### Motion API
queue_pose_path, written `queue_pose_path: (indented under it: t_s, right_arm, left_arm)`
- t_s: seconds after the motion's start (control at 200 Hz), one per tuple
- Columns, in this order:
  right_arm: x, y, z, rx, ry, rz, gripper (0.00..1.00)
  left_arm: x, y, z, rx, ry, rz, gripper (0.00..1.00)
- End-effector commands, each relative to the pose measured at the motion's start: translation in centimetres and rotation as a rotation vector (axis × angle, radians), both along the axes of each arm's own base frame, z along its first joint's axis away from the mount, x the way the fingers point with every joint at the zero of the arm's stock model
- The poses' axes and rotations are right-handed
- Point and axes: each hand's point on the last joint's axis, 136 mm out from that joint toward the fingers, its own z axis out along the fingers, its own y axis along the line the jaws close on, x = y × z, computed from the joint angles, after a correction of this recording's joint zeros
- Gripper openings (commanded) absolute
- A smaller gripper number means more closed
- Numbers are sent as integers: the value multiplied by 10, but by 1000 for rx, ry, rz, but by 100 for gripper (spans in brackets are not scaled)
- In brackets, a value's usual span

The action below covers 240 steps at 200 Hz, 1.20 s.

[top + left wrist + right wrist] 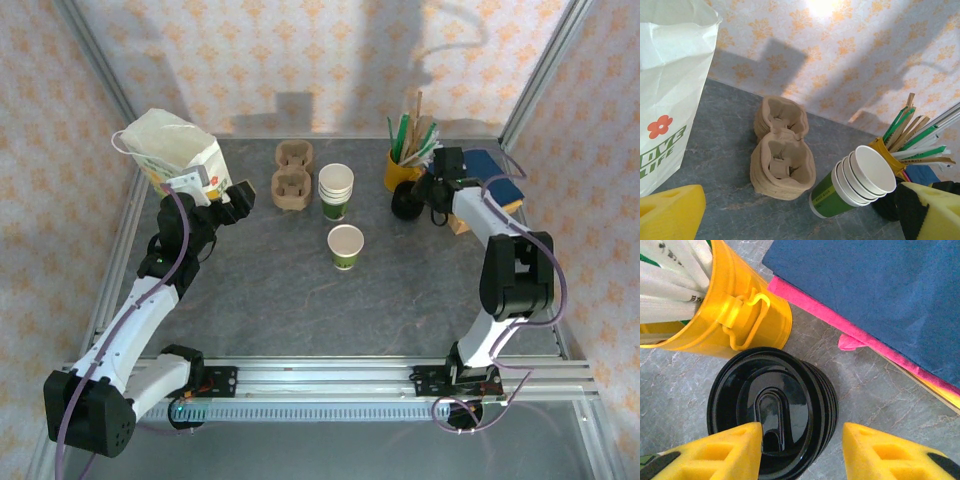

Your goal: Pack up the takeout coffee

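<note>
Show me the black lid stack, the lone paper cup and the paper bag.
black lid stack (772,402): right wrist view, top lid's centre.
lone paper cup (346,262): top view, green band.
paper bag (675,75): left wrist view, white side.

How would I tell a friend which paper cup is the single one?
On the grey table, find the brown cardboard cup carriers near the back wall, with a stack of white-and-green cups just to their right. The single cup stands in front of that stack, toward the table's near edge. It stands alone, one cup, open-topped with no lid.
</note>
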Motion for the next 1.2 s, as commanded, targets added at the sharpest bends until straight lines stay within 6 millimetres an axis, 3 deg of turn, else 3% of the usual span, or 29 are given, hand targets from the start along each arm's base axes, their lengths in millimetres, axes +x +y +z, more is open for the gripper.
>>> queue_pose_path:
  t_s: [0.0,0.185,0.671,1.196]
  right_arm:
    - [9,-4,2,-28,-11,-13,44]
    - [15,-3,-10,-30,15,-13,39]
    - [22,-3,-14,-32,18,-14,28]
    - [22,-2,-20,-29,29,-14,32]
  left_arm:
    - [-2,0,21,5,-54,5,97]
    - [-3,1,24,8,-61,10,97]
    - [-2,1,27,10,-65,8,97]
    - [-4,1,25,15,-59,8,97]
